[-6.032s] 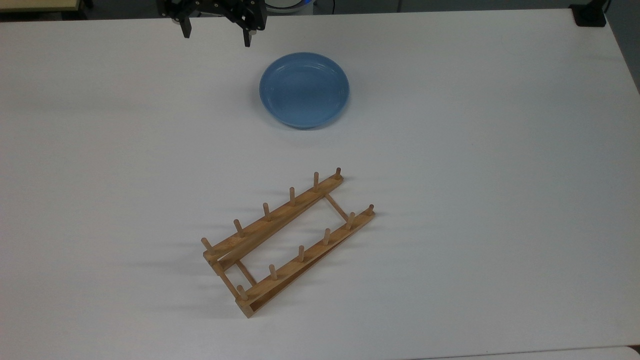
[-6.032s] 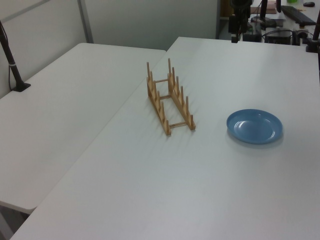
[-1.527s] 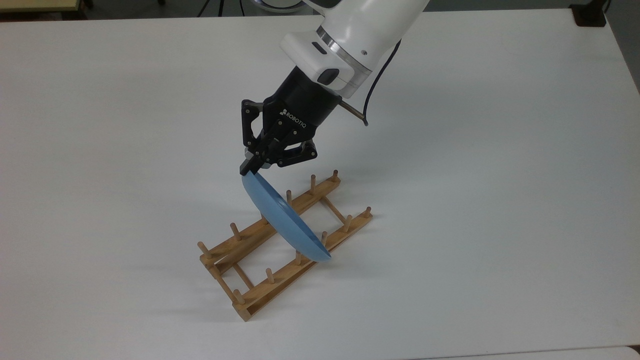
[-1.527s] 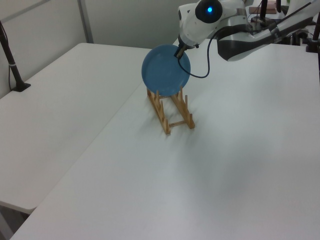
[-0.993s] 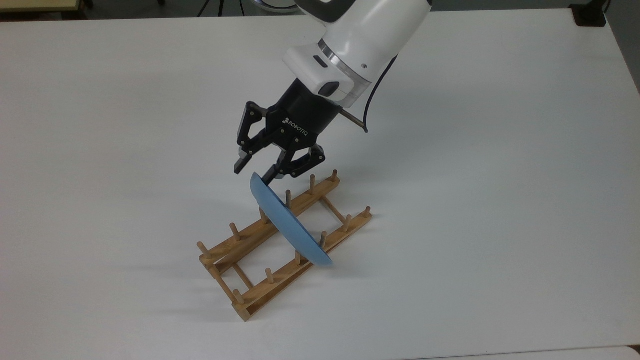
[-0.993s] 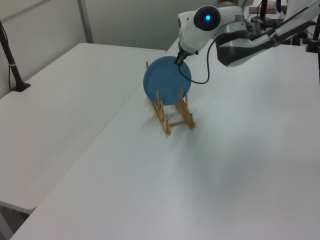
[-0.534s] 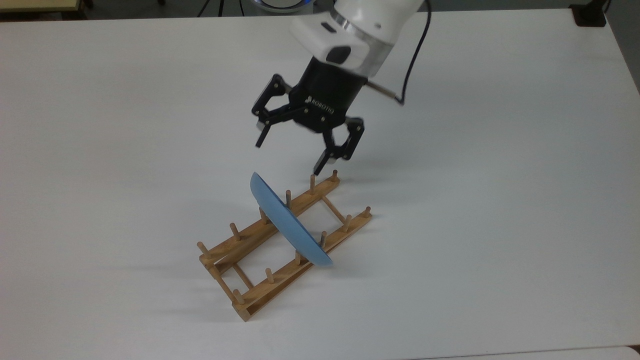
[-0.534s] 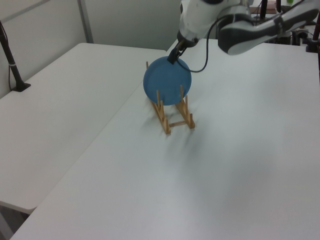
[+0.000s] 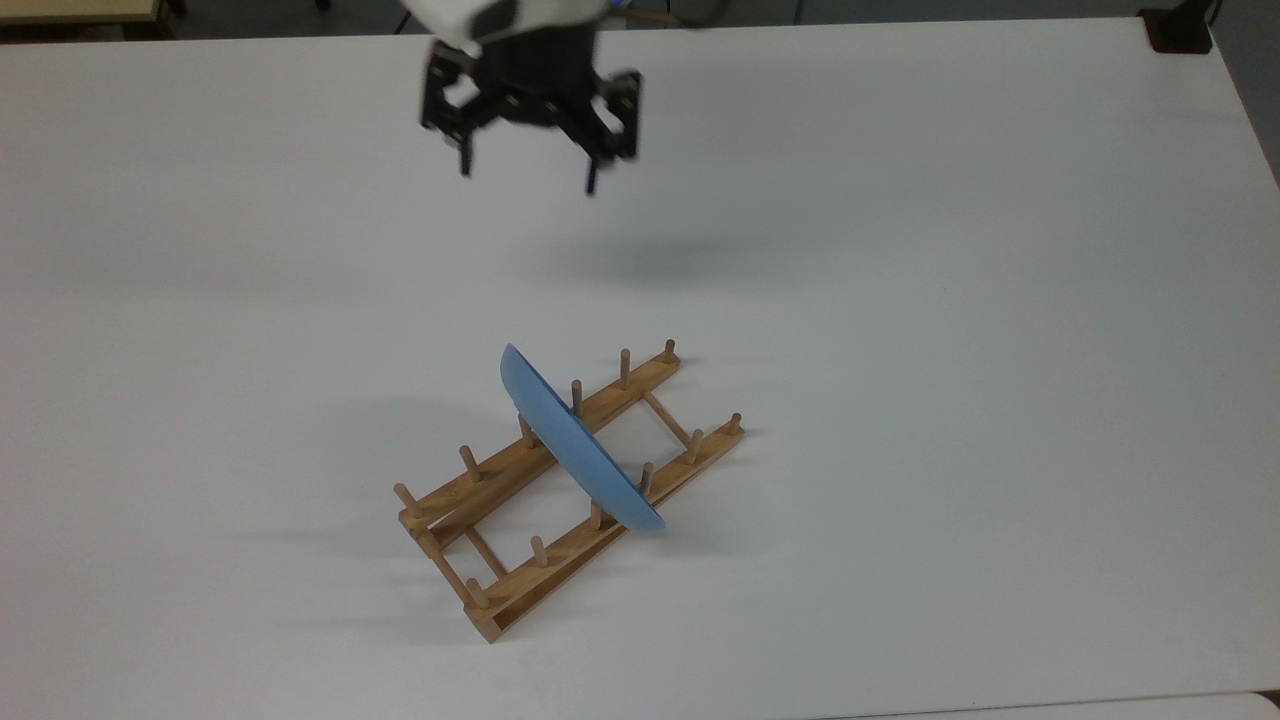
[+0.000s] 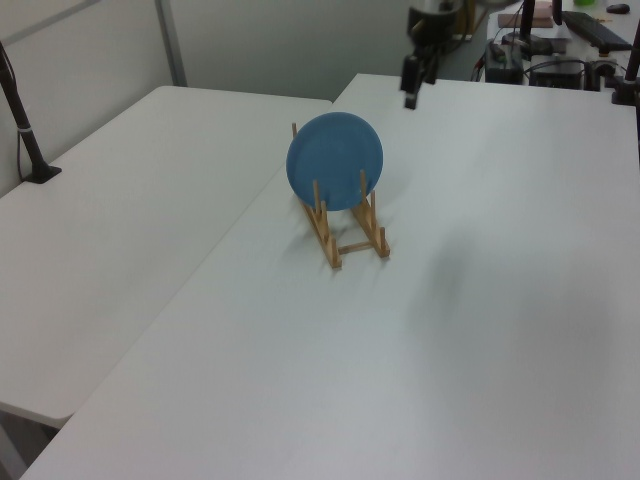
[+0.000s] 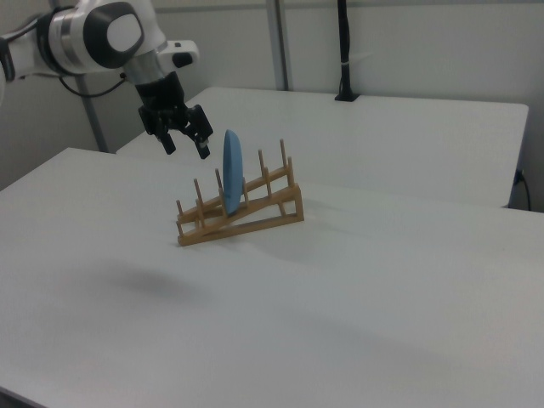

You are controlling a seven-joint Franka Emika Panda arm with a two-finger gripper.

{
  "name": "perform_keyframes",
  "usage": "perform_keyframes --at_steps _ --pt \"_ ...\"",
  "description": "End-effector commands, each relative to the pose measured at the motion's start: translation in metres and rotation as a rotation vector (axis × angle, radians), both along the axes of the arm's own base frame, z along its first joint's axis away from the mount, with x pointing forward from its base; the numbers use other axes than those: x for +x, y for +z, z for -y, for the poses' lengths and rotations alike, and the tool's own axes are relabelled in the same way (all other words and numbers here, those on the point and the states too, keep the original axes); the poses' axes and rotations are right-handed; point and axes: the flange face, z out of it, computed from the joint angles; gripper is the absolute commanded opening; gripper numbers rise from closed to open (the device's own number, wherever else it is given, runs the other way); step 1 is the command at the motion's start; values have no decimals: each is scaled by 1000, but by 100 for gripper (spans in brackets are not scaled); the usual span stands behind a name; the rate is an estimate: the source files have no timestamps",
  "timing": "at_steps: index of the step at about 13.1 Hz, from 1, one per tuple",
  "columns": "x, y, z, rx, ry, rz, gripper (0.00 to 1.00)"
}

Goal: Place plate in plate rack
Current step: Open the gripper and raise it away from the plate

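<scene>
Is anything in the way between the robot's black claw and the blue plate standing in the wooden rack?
Nothing visible is. The black gripper hangs open above bare white table, apart from the round light-blue plate, which stands on edge between the wooden rack's pegs.

White table across nearly the whole top view, matte, evenly lit, soft shadows. Second white table just beside it on the left view's left, a thin seam between the two. Black pole clamped at the second table's far edge; the same black pole on a black base in the right view. Pale grey walls behind, with a light metal upright. Cluttered desk with dark equipment at the left view's upper right. Black clamp at a table corner in the top view.
</scene>
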Motion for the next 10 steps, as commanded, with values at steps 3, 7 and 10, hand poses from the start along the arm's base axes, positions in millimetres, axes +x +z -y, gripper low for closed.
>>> perform_keyframes --at_steps 3,7,10 --pt "-54 22 39 93 -27 -127 100" --pt "-55 18 38 98 -148 -144 100" --pt "-55 16 39 97 -147 -149 100"
